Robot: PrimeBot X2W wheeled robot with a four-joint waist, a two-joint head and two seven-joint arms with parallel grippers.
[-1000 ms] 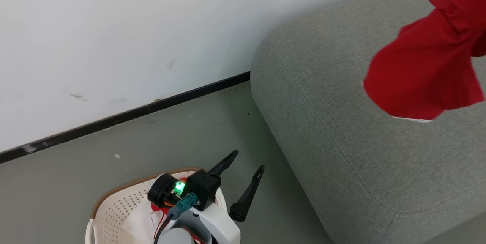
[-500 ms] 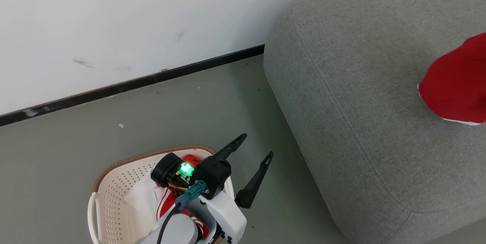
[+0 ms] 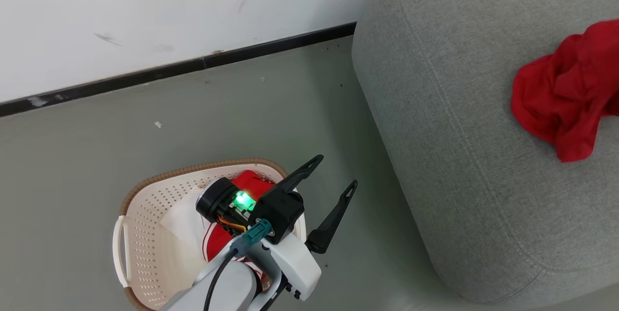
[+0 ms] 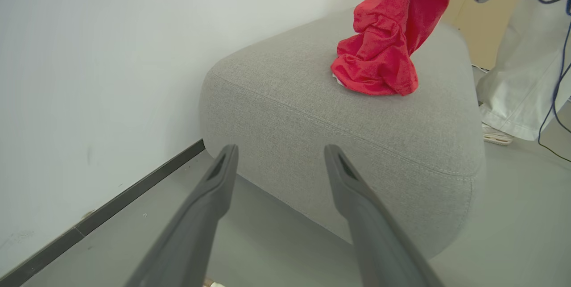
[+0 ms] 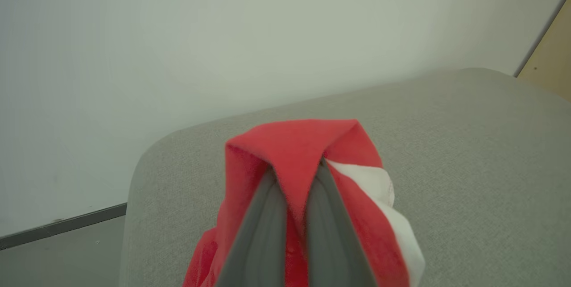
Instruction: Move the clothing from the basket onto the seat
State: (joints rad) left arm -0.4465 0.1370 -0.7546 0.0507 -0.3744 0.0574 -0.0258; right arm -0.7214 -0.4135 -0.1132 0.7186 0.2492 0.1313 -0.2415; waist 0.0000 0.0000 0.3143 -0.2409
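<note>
1 red garment (image 3: 563, 103) has just come down onto the seat (image 3: 459, 166). 1 s ago it hung clear in the air at the upper right of the head view, 0.5 s ago it was lower, and now its bottom end lies bunched on the grey cushion. The head cam has tilted over the same time, so the basket & seat sliding in frame is cam motion, not theirs.

Grip-wise, the right gripper (image 5: 294, 168) is still clamped on the fabric, fingers pressed together w/ red cloth and a bit of white trim folded over them. In the left wrist view the garment's top still hangs from it, so no release yet.

Over by the basket (image 3: 140, 253), the left gripper (image 3: 337, 170) hangs above the rim nearest the seat, jaws wide apart, nothing btwn them. The basket stands on the floor (image 3: 72, 156) near the seat's corner and holds a red piece w/ white stripes (image 3: 215, 245) and a white piece (image 3: 181, 219).

Meaning: this item is nearly delivered and letting go looks like the next step. At least 2 pieces remain, so the task is far from done.
</note>
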